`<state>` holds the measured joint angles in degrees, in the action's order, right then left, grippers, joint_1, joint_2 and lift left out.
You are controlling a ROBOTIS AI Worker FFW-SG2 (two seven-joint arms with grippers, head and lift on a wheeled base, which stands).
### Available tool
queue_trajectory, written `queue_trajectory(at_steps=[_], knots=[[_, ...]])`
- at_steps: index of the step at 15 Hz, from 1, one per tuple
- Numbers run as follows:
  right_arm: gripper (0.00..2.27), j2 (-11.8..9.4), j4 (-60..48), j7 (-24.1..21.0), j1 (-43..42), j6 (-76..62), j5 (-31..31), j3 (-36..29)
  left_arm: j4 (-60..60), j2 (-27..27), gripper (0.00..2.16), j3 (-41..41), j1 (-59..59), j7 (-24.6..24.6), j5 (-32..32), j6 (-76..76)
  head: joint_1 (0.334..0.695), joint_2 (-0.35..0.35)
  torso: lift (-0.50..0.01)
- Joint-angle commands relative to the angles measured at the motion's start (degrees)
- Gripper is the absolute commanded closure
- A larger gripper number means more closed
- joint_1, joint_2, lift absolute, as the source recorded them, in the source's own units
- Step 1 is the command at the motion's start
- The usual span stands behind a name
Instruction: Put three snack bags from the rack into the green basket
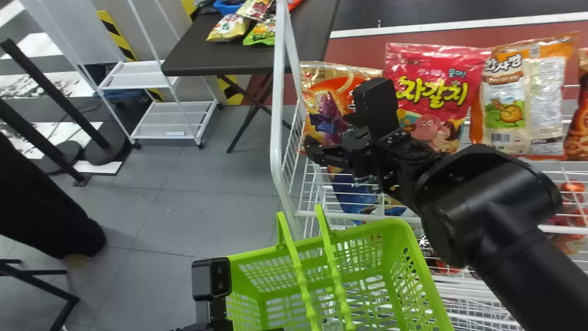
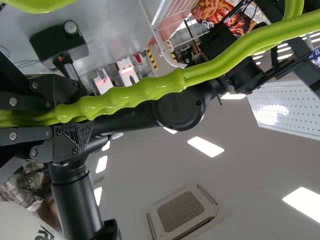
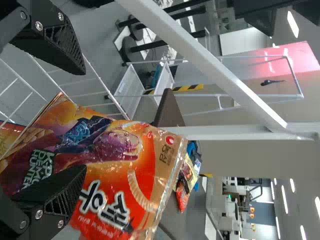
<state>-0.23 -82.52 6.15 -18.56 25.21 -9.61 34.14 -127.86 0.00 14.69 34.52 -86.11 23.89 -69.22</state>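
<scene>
Right claw [image 3: 82, 120] spread open at glossy orange snack bag [image 3: 155, 175] on white wire rack [image 1: 277, 115]. Closing off-centre might pinch only loose film; bag slips. Left claw [image 2: 80, 114] clamped on ribbed green plastic handle [image 2: 135, 94]; tugging could tilt green basket [image 1: 396, 223].

Right tool [image 1: 328, 131]: two black fingers spread well apart, one of them overlapping the snack bag, can't tell if it's actually touching
Snack bag [image 3: 125, 170]: orange and red with a purple creature on it, pretty crinkly, big white lettering, tan band along one end
Rack [image 3: 200, 60]: chunky white frame bar, plus thin white wires near the bag
Surface [image 3: 169, 111]: dark one past the rack, with some small colourful packs [image 3: 186, 181] bunched on it
Cart [image 3: 129, 91]: white, shelved, well beyond the bag
</scene>
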Motion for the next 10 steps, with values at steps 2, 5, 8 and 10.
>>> queue_trajectory(at_steps=[2, 5, 8, 10], knots=[[0.16, 0.28, 5.00, -5.44, -2.79, -1.87, 6.36, 3.13, 0.33, -0.15, 2.15, 0.69, 0.11, -0.55, 0.10, 0.00, 0.695, 0.270, 0.000], [0.16, 0.28, 13.26, -5.71, -7.28, -6.61, 7.33, 4.09, 0.33, -0.15, 2.15, 1.40, 0.37, -0.72, 0.19, 0.00, 0.695, 0.242, 0.000], [0.46, 0.28, 16.60, -4.13, -8.86, -8.72, 7.42, 4.53, 0.33, -0.15, 2.15, 1.84, 0.81, -0.99, 0.37, 0.00, 0.695, 0.232, 0.000], [1.71, 0.28, 16.78, -2.10, -9.21, -7.84, 7.50, 4.53, 0.33, -0.15, 2.15, 1.92, 0.81, -0.99, 0.45, 0.00, 0.695, 0.234, 0.000]])
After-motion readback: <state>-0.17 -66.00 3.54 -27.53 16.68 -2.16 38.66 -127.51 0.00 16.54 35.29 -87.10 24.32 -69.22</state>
